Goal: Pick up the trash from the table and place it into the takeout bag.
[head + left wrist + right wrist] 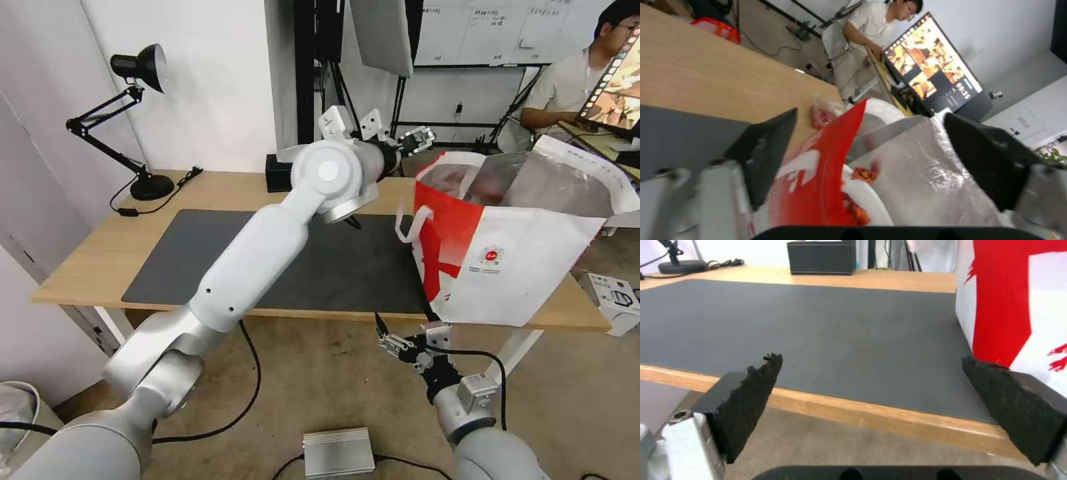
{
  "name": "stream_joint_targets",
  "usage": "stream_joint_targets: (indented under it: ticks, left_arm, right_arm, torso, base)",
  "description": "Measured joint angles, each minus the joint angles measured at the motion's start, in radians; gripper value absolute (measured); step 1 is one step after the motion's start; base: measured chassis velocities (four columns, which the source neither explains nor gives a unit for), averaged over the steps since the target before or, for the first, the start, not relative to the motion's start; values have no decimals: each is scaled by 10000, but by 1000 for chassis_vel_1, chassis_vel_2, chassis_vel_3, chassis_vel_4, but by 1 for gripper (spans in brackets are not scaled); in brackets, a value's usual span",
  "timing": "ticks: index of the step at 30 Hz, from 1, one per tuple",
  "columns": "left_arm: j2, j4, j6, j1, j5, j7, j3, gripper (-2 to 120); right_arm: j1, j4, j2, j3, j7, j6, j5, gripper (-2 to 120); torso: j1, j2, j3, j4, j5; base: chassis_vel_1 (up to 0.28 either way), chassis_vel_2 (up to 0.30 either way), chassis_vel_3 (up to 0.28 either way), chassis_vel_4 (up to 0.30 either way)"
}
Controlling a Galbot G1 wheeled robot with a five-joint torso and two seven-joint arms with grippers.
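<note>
The left gripper (417,140) hangs wide apart and empty above the red-and-white foil-lined takeout bag (507,267), where a white bowl of red shells (862,200) lies (dropped there, I'd judge). The right gripper (393,340) waits spread at the front edge of the light-wood table (87,253).

- Robotics lab or test office, not a home: bare concrete-like floor (320,373) strewn with black cables (250,393).
- Light-wood table (87,253) with dark grey mat (193,253) and black desk lamp (137,120).
- Whiteboards (493,30) on rear wall, light stands beside.
- Person seated at large monitor (929,66) showing camera feeds.
</note>
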Motion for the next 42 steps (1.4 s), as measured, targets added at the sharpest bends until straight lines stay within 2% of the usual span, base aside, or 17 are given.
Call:
stream_joint_targets:
  ticks: [6,9,15,16,18,20,26,29,30,33,34,35,37,38,41,42]
  left_arm:
    - [299,-296,0,220,11,11,10,99]
    - [980,-804,0,528,225,286,32,100]
    - [1743,-1485,-21,1073,827,738,-58,100]
    - [2046,-1761,-65,1350,1192,1032,-87,100]
    - [2217,-1901,-81,1499,1375,1179,-118,100]
    - [2726,-2319,-106,2045,2016,1744,-289,100]
    - [3473,-2928,-134,2999,2865,2318,-744,100]
    - [4276,-3361,-221,3941,3772,3003,-1299,100]
    - [4276,-3361,-221,3941,3772,3003,-1299,100]
    - [5087,-3738,-287,4909,4551,3579,-1995,100]
    - [5087,-3738,-287,4909,4551,3579,-1995,100]
    - [5545,-3888,-432,5606,5309,4006,-2468,100]
    - [5650,-3906,-560,5829,5630,4145,-2584,100]
    - [5875,-3919,-883,6425,6460,4443,-2828,100]
    - [5964,-3923,-1046,6775,6844,4562,-2964,100]
    - [6036,-3977,-1321,7572,7641,4652,-3355,100]
  right_arm:
    - [0,0,0,0,0,0,0,100]
    - [0,0,0,0,0,0,0,100]
    - [0,0,0,0,0,0,0,100]
    - [0,0,0,0,-1,0,0,100]
    - [0,0,0,0,0,0,0,100]
    - [0,0,0,1,0,0,0,100]
    - [0,0,0,0,-1,0,0,100]
    - [0,0,0,0,0,0,1,100]
    - [0,0,0,0,0,0,1,100]
    - [0,0,0,1,0,0,0,100]
    - [0,0,0,1,0,0,0,100]
    - [0,0,0,1,0,0,1,100]
    - [0,0,0,1,0,0,0,100]
    - [0,0,-1,1,-1,0,1,100]
    - [0,0,-1,1,0,0,1,100]
    - [0,0,-1,0,0,0,0,100]
  torso:
    - [0,0,0,0,-1]
    - [0,0,0,0,-1]
    - [0,0,0,-1,-1]
    - [0,0,0,0,-2]
    - [0,0,0,0,-1]
    - [0,0,0,0,-1]
    - [-1,0,0,1,-2]
    - [0,1,-1,-2,-1]
    - [0,1,-1,-2,-1]
    - [0,1,-1,2,-2]
    - [0,1,-1,2,-2]
    - [-1,1,-1,3,-3]
    - [-1,1,-2,2,-1]
    - [-1,0,-1,1,-1]
    - [0,1,-1,1,-3]
    - [-2,1,-1,1,-3]
  base:
    - [0,0,0,0]
    - [0,0,0,0]
    - [0,0,0,0]
    - [0,0,0,0]
    - [0,0,0,0]
    - [0,0,0,0]
    - [0,0,0,0]
    - [0,0,0,0]
    - [0,0,0,0]
    - [0,0,0,0]
    - [0,0,0,0]
    - [0,0,0,0]
    - [0,0,0,0]
    - [0,0,0,0]
    - [0,0,0,0]
    - [0,0,0,0]
